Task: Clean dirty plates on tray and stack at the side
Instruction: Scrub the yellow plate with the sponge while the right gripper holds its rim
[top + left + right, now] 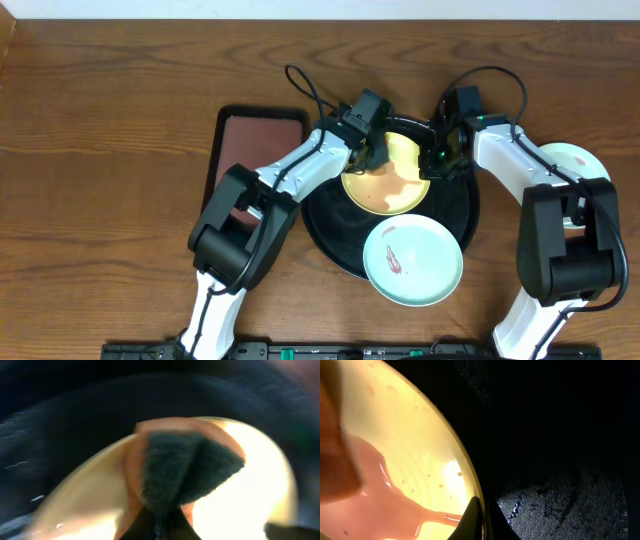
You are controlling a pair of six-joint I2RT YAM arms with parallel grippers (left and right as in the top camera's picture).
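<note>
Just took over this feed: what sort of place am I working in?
Probably a robot test bench, not a real kitchen: plain wood-grain tabletop, two robot arms, black tray of smeared plates.

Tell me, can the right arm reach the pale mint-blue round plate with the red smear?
Probably not yet: the right gripper is shut on the pale yellow round plate. The mint-blue plate lies at the front edge of the round black tray; nothing covers it.

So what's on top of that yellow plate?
On the yellow plate: a red-brown smear and a dark green pad held by the left fingers. What's under the pad is hidden.
</note>
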